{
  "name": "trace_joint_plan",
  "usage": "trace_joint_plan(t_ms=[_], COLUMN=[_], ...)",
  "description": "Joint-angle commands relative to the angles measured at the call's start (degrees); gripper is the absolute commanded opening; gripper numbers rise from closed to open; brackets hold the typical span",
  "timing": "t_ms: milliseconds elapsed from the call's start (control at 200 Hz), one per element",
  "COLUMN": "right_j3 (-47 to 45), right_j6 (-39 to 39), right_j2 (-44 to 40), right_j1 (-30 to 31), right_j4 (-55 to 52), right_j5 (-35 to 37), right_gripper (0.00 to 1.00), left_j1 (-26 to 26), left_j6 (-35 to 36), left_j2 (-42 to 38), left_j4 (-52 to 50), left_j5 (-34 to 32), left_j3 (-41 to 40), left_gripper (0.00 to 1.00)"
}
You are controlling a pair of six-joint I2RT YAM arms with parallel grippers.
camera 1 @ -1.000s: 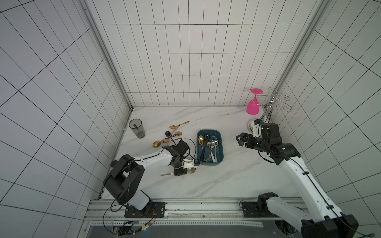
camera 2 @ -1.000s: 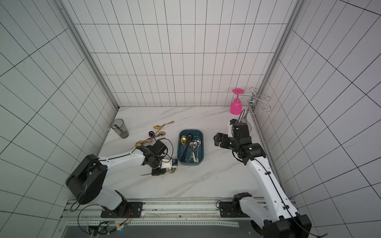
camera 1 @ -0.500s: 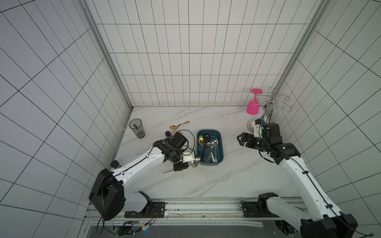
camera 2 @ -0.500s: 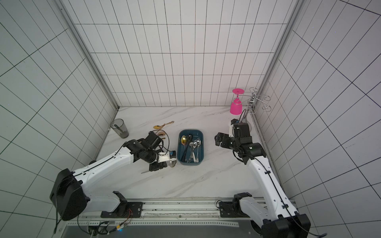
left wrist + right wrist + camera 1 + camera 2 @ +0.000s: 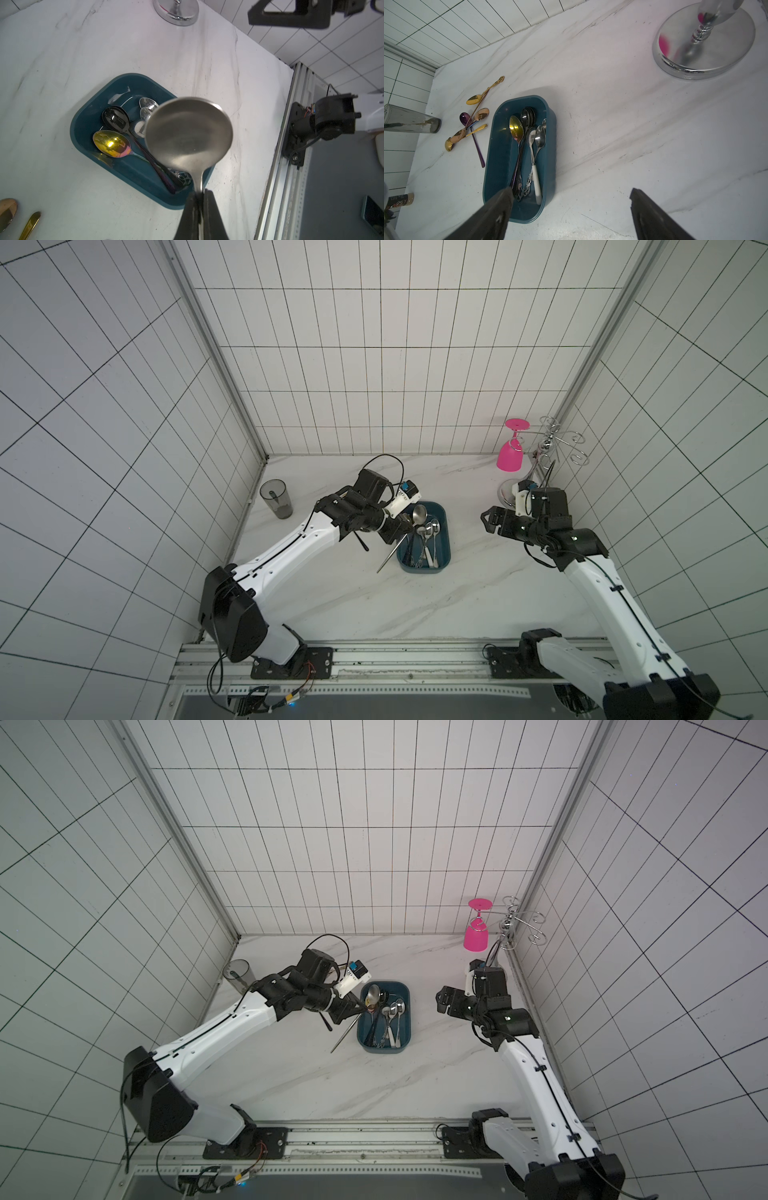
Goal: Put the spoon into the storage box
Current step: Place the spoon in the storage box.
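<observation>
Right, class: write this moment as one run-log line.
left gripper: shut on spoon | spoon: bowl over storage box, not yet released | right gripper: open, empty

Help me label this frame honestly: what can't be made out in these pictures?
- Loose gold and purple metal spoons on the marble: covered in both top views by the left arm.
- Matte silver round-bowled spoon: in the left wrist view the shut left gripper hides its handle.
- Dark teal plastic storage box: same view, that spoon's bowl covers part of its contents.
- Smoky transparent round cup: in a top view, contents too small to tell.
</observation>
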Motion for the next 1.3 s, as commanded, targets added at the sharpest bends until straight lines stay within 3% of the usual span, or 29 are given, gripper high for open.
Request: trace_joint_plan(t_ms=[0, 240, 505, 974, 1294], right_j3=[0.18, -0.74, -1.24, -2.35, -2.70], right_j6=[-0.04, 0.05, 0.14, -0.21, -0.30], right_j2=[-1.53, -2.25, -3.47, -3.75, -3.75], right_j1=[-0.79, -1.06, -1.52, -2.57, -2.72], right_j4=[-0.78, -0.78, -1.22, -1.83, -1.83], right_j5=[0.10, 0.19, 0.71, -0.03, -0.51], right_gripper=[0.92, 0.92, 0.92, 0.93, 0.93], left_j1=[-0.06, 0.06, 0.08, 0.12, 0.13], left_j6=[-16.73, -36.66, -48.38, -51.06, -48.70], left_j2=[2.13, 6.10, 13.21, 23.91, 25.00], left_j4=[6.53, 17.00, 20.77, 15.95, 14.95], left_j5=[1.70, 2.48, 1.15, -6.44, -8.10], left_j3=[1.29, -3.55, -2.25, 3.96, 4.44], left_gripper=[0.00, 0.00, 0.00, 0.00, 0.02])
